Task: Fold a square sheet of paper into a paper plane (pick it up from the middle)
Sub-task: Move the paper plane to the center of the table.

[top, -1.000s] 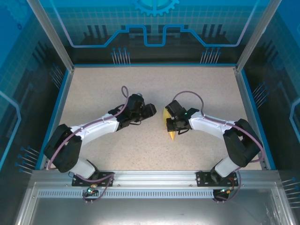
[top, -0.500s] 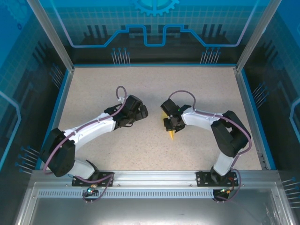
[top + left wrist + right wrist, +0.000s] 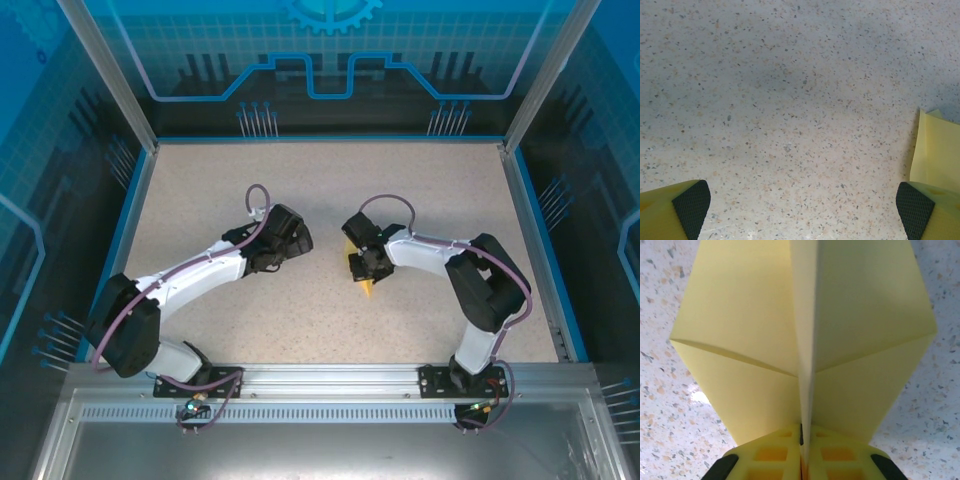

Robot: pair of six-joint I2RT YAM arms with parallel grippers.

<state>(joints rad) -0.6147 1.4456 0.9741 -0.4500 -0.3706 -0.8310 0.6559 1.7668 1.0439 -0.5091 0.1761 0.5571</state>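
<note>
Paper plane (image 3: 805, 340): I am pinching its centre ridge with my right gripper (image 3: 801, 440), my left gripper (image 3: 802, 202) gaping wide.

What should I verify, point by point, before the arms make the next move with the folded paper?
1. Right fingers shut on the centre ridge of the paper plane: ok.
2. Left fingers open, holding nothing: ok.
3. Plane's edge lies beside the left fingers: ok.
4. Both wings spread evenly from the ridge: cannot tell.
5. Tip sharp and unbent: cannot tell.
</note>
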